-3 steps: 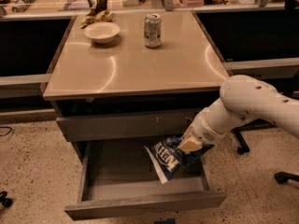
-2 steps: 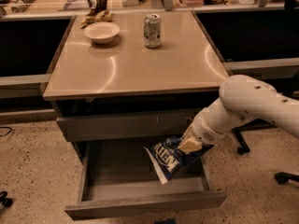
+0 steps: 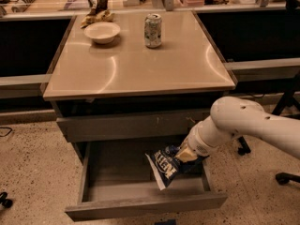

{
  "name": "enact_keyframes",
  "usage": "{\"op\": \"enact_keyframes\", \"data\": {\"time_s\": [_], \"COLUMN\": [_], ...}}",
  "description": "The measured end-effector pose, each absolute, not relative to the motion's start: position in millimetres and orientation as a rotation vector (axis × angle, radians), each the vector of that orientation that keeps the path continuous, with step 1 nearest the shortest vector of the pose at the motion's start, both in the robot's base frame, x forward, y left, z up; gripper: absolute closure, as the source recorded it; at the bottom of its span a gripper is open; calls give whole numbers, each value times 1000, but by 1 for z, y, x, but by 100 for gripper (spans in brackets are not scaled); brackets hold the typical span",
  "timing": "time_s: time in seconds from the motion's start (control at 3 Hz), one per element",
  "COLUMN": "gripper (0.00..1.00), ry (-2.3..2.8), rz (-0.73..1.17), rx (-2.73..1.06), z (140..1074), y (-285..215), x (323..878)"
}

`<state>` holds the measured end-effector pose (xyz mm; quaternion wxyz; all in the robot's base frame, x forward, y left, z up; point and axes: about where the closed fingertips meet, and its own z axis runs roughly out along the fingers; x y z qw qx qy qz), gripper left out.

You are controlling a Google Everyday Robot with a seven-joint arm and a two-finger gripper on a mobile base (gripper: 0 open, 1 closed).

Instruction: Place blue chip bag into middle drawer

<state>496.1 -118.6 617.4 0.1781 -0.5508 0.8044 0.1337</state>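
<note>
The blue chip bag (image 3: pixel 165 165) is a crinkled navy foil bag with white lettering. It hangs tilted inside the right half of the open middle drawer (image 3: pixel 140 205), a deep grey box pulled out below the cabinet. My gripper (image 3: pixel 183 154) reaches down from the white arm on the right and sits at the bag's upper right end, over the drawer's right part. The bag's lower white-edged end points down toward the drawer floor.
The cabinet's tan top (image 3: pixel 140 55) holds a silver-green soda can (image 3: pixel 153 30) and a white bowl (image 3: pixel 102 32) at the back. A shut grey drawer front (image 3: pixel 126 124) sits above the open one. Chair legs (image 3: pixel 287 176) stand on the speckled floor at right.
</note>
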Motion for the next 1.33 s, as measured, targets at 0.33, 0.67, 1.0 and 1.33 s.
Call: {"op": "enact_keyframes", "data": {"time_s": [0.33, 0.67, 1.0, 1.33], "gripper": [100, 100, 100, 100], "ry": [2250, 2250, 2264, 2257], "rz": [306, 306, 237, 186], "rx": [-1517, -1518, -1538, -1506], "z": [570, 570, 556, 525], "y": [-114, -114, -121, -133], "x": [522, 522, 520, 526]}}
